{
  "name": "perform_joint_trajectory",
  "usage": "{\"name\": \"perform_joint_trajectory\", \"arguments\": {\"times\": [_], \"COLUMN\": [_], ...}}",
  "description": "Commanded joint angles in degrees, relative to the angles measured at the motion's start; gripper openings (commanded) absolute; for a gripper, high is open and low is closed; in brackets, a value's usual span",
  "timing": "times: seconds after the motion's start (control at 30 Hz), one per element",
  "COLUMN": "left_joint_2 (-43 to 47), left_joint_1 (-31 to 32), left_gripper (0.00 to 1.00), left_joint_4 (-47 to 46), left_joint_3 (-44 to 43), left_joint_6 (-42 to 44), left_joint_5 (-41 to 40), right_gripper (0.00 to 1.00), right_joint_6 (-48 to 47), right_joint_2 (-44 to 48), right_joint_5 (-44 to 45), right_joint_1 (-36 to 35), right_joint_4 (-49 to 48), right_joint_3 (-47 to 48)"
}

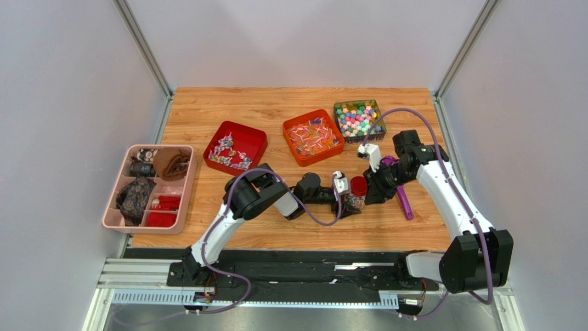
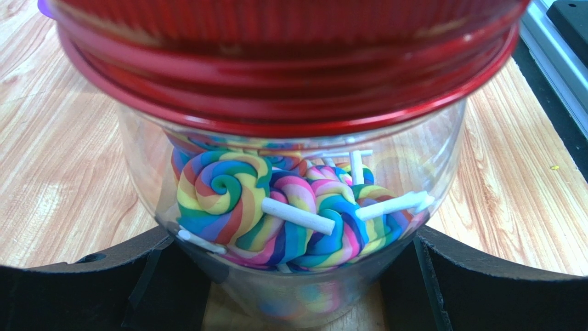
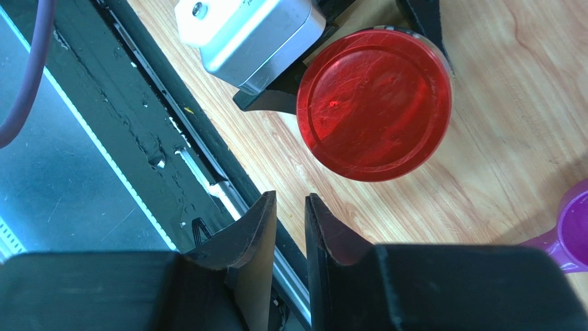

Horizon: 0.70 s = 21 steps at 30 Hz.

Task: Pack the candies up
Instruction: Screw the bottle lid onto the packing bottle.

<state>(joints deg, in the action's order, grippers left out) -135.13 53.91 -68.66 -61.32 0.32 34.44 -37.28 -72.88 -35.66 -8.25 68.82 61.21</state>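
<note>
Candies (image 2: 276,207), rainbow swirls, sit inside clear jar (image 2: 442,165), gripped by my left tool (image 2: 293,276), spread wide, to steady it upright. Red lid (image 3: 376,103) on top. My right tool (image 3: 290,227) pinched nearly shut, empty, lid just beyond its fingertips; probably not done with the lid yet.

Left arm (image 1: 215,238) and right arm (image 1: 450,196) with white shells, chunky black joints, black bases, purple cable (image 3: 29,65) looping along each, silver camera housing (image 3: 255,38) with one screw (image 3: 199,9), right gripper (image 3: 290,207) matte black, tapered fingers (image 3: 257,231) narrowing to blunt tips

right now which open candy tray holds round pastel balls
The clear-walled box, farthest right in the row; the red tray and orange tray hold other sweets.
</note>
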Motion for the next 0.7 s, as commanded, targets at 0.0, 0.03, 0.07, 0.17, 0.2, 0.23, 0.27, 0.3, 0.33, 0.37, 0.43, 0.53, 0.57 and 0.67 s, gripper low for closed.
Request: {"name": "perform_joint_trajectory", "arguments": {"times": [0.0,0.03,0.07,0.17,0.2,0.23,0.27,0.3,0.33,0.37,0.43,0.53,0.57,0.67], "left_joint_2": [-1.8,-1.8,-1.8,-1.8,-1.8,-1.8,-1.8,-1.8,-1.8,-1.8,-1.8,-1.7,-1.8,-1.8], "left_joint_1": [-0.3,-0.3,-0.3,-0.3,-0.3,-0.3,-0.3,-0.3,-0.3,-0.3,-0.3,-0.3,-0.3,-0.3], "left_gripper": [0.12,0.12,0.11,0.11,0.11,0.11,0.11,0.11,0.11,0.11,0.11,0.11,0.11,0.11], "left_joint_4": [6.2,6.2,6.2,6.3,6.3,6.3,6.2,6.3,6.4,6.3,6.4,6.6,6.6,6.9], "left_joint_3": [0.2,0.2,0.2,0.2,0.1,0.1,0.1,0.1,0.1,0.1,0.1,0.1,0.0,0.0], "left_joint_6": [-1.4,-1.5,-1.3,-1.3,-1.3,-1.3,-1.4,-1.4,-1.4,-1.3,-1.5,-1.4,-1.5,-1.4], "left_joint_5": [-0.9,-0.9,-0.9,-0.8,-0.9,-0.9,-0.8,-0.8,-0.9,-0.8,-0.8,-0.8,-0.9,-0.8], "right_gripper": [0.26,0.27,0.27,0.31,0.31,0.32,0.33,0.34,0.35,0.35,0.36,0.36,0.36,0.36], "right_joint_6": [1.7,1.9,1.9,2.6,2.6,2.7,2.7,2.8,3.0,3.0,3.1,3.1,3.1,2.6], "right_joint_2": [3.2,3.3,3.3,0.6,-1.7,-3.0,-4.1,-6.1,-7.1,-7.9,-10.1,-12.2,-12.9,-14.1], "right_joint_5": [0.2,0.8,0.5,-1.0,-1.3,-1.3,-1.6,-1.6,-1.7,-1.7,-2.3,-2.7,-2.6,-2.6], "right_joint_1": [-0.1,-0.1,-0.2,-0.3,-0.4,-0.5,-0.7,-1.0,-1.3,-1.5,-2.0,-2.3,-2.4,-2.4], "right_joint_4": [-1.7,-2.5,-3.7,-4.9,-5.1,-5.3,-6.0,-6.4,-6.8,-7.4,-7.8,-8.3,-8.7,-8.7], "right_joint_3": [2.7,3.9,4.7,8.2,9.1,10.1,11.5,12.2,12.6,13.5,14.3,15.5,15.6,15.5]}}
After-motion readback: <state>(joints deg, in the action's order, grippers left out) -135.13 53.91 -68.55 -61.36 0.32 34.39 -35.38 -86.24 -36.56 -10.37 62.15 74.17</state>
